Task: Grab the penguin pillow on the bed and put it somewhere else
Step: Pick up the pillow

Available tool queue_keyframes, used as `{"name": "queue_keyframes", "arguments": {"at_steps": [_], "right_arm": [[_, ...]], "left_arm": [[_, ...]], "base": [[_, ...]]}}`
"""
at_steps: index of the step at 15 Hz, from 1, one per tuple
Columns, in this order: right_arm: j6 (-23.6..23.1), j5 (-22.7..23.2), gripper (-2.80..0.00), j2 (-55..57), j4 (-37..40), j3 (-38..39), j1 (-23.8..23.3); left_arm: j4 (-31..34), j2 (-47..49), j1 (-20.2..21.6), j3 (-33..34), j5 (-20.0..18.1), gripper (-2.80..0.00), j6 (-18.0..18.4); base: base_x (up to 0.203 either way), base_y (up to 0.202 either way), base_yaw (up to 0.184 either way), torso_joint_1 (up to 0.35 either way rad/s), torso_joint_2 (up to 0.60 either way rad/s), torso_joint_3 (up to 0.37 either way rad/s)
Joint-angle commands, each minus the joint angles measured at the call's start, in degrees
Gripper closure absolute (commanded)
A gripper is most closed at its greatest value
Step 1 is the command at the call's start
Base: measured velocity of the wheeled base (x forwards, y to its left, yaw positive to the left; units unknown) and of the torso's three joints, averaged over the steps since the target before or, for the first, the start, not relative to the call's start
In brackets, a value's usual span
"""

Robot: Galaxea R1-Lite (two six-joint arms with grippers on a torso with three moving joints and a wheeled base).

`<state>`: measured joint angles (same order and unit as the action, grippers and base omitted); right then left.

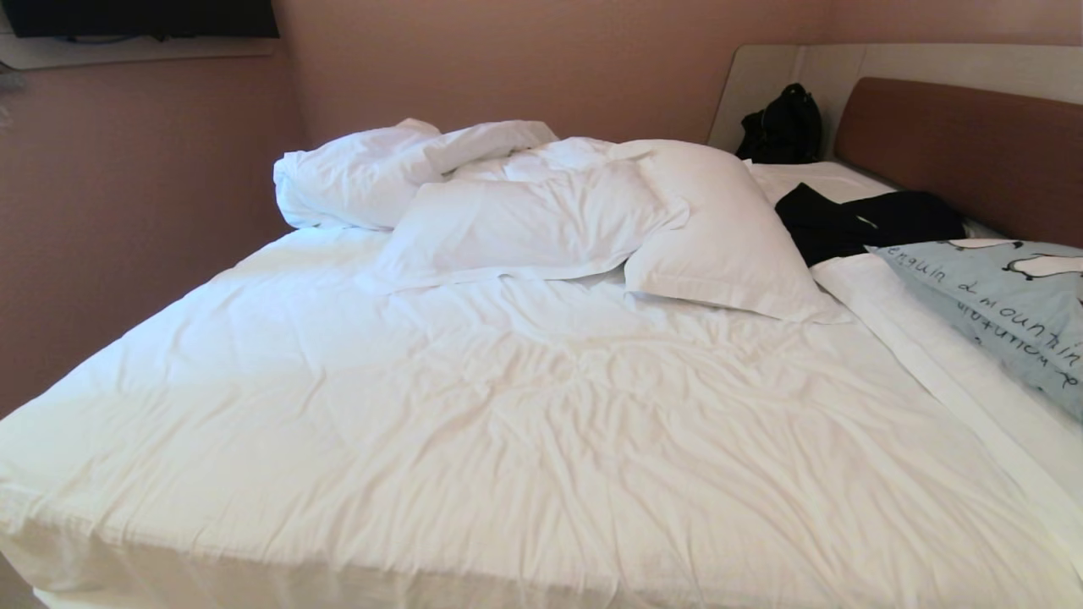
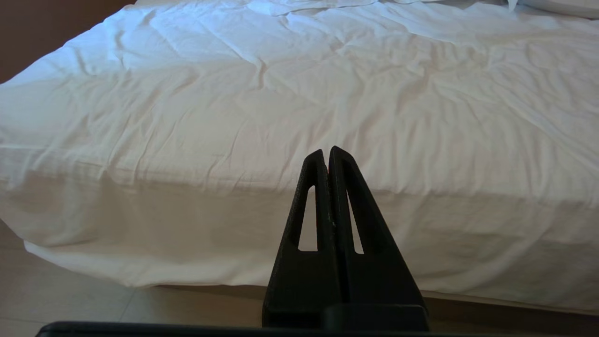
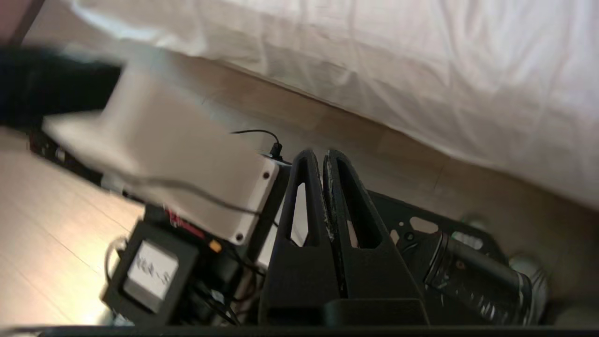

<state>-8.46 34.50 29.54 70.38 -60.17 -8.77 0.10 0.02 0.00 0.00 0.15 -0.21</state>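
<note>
Penguin pillow point(image 1: 1007, 313) waits at the head of the bed point(image 1: 508, 406) — my grippers have yet to reach it.

From the head camera I see it near the brown headboard point(image 1: 964, 152), beside dark clothing point(image 1: 863, 222) and white pillows point(image 1: 719, 228), against pink walls. My left wrist camera shows the left gripper point(image 2: 326, 154) closed, empty, parked facing the mattress edge. My right wrist camera shows the right gripper point(image 3: 318, 157) closed on nothing, low over the robot base point(image 3: 187, 196) and wood floor point(image 3: 56, 196) — probably still clearing it.
</note>
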Motion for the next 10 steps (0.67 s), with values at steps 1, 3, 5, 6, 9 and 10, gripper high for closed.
{"name": "queue_keyframes", "arguments": {"at_steps": [1, 3, 5, 6, 9, 10], "right_arm": [[1.2, -0.5, 0.0, -5.6, 1.4, -1.8, 4.4], [4.1, -4.1, 0.0, -9.4, -1.8, -1.2, 5.6], [6.5, -10.8, 0.0, -13.2, -11.7, 3.5, 5.7], [8.1, -14.0, 0.0, -14.7, -18.0, 6.4, 5.8], [15.4, -23.6, 0.0, -16.3, -31.2, 11.6, 6.0], [16.8, -25.5, 0.0, -16.4, -35.2, 12.2, 6.0]], "left_arm": [[0.0, 0.0, 0.0, 0.1, 0.0, 0.0, 0.0], [0.0, 0.0, 0.0, 0.1, 0.0, 0.0, 0.0], [0.0, 0.0, 0.0, 0.1, 0.0, 0.0, -0.1], [0.0, 0.0, 0.0, 0.1, 0.0, 0.0, 0.0], [0.0, 0.0, 0.0, 0.1, 0.0, 0.0, -0.1], [0.0, 0.0, 0.0, 0.1, 0.0, 0.0, 0.0]], "base": [[0.0, 0.0, 0.0, 0.0, 0.0, 0.0], [0.0, 0.0, 0.0, 0.0, 0.0, 0.0], [0.0, 0.0, 0.0, 0.0, 0.0, 0.0], [0.0, 0.0, 0.0, 0.0, 0.0, 0.0], [0.0, 0.0, 0.0, 0.0, 0.0, 0.0], [0.0, 0.0, 0.0, 0.0, 0.0, 0.0]]}}
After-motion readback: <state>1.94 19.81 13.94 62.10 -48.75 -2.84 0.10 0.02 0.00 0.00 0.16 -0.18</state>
